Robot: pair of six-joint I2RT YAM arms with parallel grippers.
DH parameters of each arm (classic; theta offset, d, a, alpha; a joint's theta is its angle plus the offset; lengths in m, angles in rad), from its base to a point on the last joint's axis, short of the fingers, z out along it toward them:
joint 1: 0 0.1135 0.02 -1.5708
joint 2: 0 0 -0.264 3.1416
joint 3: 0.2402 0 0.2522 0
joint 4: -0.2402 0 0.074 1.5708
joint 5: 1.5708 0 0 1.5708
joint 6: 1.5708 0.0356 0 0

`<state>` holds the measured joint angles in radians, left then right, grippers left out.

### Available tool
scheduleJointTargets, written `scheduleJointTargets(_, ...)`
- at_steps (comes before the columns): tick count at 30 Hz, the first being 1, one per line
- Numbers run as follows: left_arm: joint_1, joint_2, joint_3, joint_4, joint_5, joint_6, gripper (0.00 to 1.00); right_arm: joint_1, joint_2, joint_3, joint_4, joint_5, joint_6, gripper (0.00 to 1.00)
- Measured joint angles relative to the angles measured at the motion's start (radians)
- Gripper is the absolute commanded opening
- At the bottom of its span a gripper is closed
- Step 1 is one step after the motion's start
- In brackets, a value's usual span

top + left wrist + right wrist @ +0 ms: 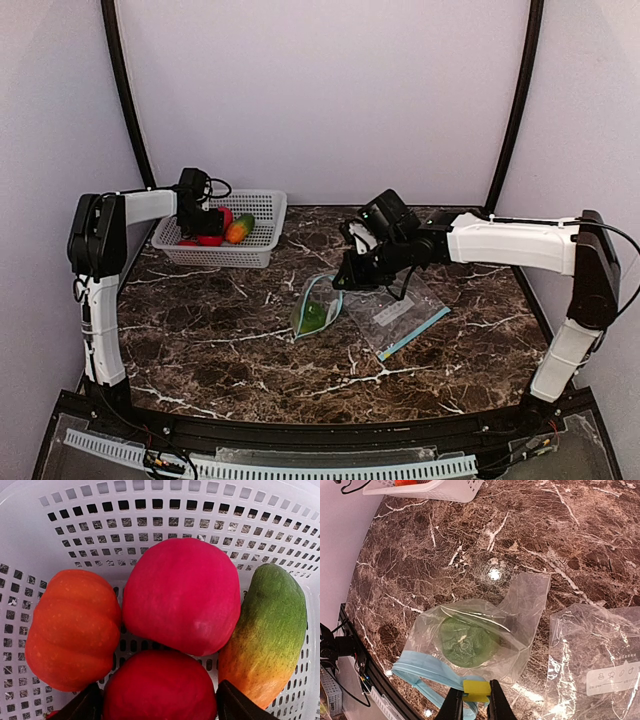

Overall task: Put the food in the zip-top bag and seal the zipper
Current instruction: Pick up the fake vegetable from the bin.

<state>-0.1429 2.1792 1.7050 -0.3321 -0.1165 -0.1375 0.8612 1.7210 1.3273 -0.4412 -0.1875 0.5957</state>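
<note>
The left wrist view gives you what the top view blurs: the left end effector (159,707) stands apart, one finger at each flank of a round red toy fruit (160,685) in the white mesh plastic basket (150,510). Whether the fingers touch the fruit, you cannot tell. Only the right wrist view shows you the right end effector (476,706) clamped on the yellow slider (476,690) of the clear zip-top bag (520,605). The bag lies on the dark marble desk (420,540) and holds a round green fruit (467,642).
</note>
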Motion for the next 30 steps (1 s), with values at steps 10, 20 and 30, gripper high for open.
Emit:
scheduleJointTargets(10, 0.000, 0.002, 0.008, -0.016, -0.008, 0.014, 0.67, 0.000, 0.010, 0.000, 0.000, 0.000, 0.000, 0.00)
scheduleJointTargets(20, 0.000, -0.003, 0.010, -0.023, 0.019, 0.015, 0.66, 0.000, 0.010, 0.000, 0.000, 0.000, -0.001, 0.00)
scheduleJointTargets(30, 0.000, -0.201, -0.083, -0.015, 0.042, 0.022, 0.66, 0.000, 0.010, 0.000, 0.000, 0.001, 0.000, 0.00)
